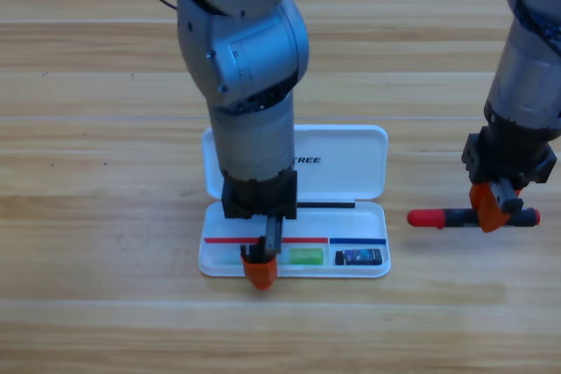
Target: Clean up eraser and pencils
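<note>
The white case (351, 159) lies open on the wooden bench (88, 172); in its lower tray the eraser (360, 257) sits at the right end and the green pencil (306, 256) just left of it. The left gripper (259, 271) points down at the tray's front edge, just left of the green pencil, and whether its fingers are spread cannot be told. Well to the right of the case, the right gripper (493, 214) pinches the black pencil (443, 216) with its orange fingers, the red cap pointing toward the case.
</note>
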